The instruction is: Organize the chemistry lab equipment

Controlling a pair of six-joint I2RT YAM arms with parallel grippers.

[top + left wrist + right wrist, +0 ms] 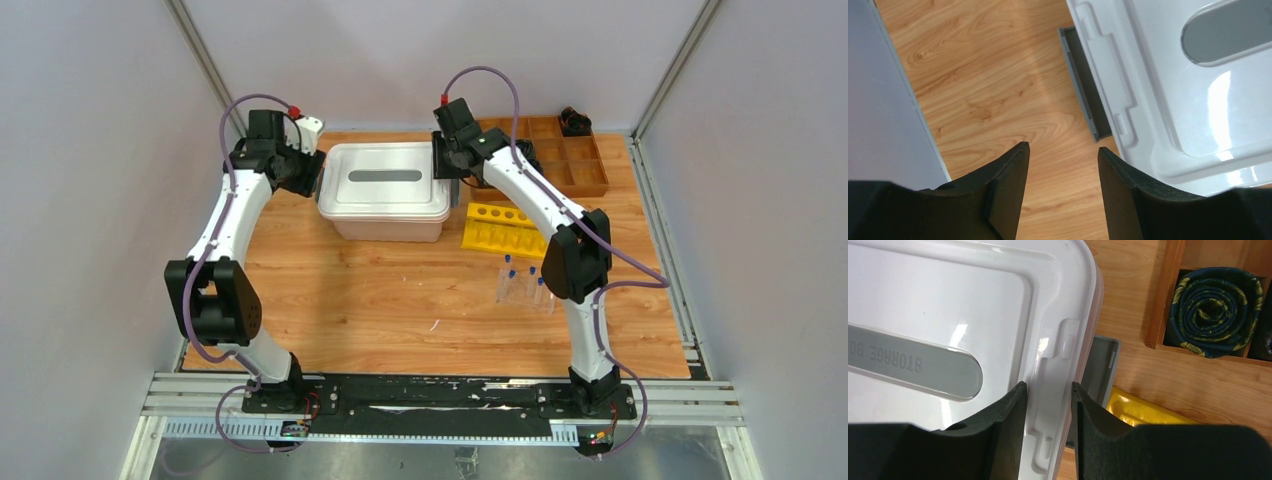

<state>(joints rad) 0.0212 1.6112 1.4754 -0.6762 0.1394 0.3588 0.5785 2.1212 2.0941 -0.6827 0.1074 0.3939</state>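
Black fingers of the right gripper point(1047, 405) fill the foreground of the right wrist view, straddling the raised latch tab on the right-hand rim of a white storage box point(385, 190); whether they press the tab or merely bracket it cannot be told. Across the box, the left gripper point(1063, 155) hangs with its jaws parted over bare wood, just beside the box's left edge, where a grey side latch point(1083, 85) stands swung out from the wall. The lid is seated on the box, which sits at the back middle of the table point(380, 310).

To the box's right lie a yellow test-tube rack point(505, 228), empty as far as the overhead view shows, and a cluster of blue-capped tubes point(522, 283) lying nearer the arms. A wooden compartment tray point(575, 160) holds a dark rolled item point(1215, 310).

The box is probably light, stiff plastic with a glossy, slippery lid; its moulded end tabs and latches look the surest holds, one per arm. The tubes appear small, smooth and likely breakable, best pinched gently around the body below the cap.
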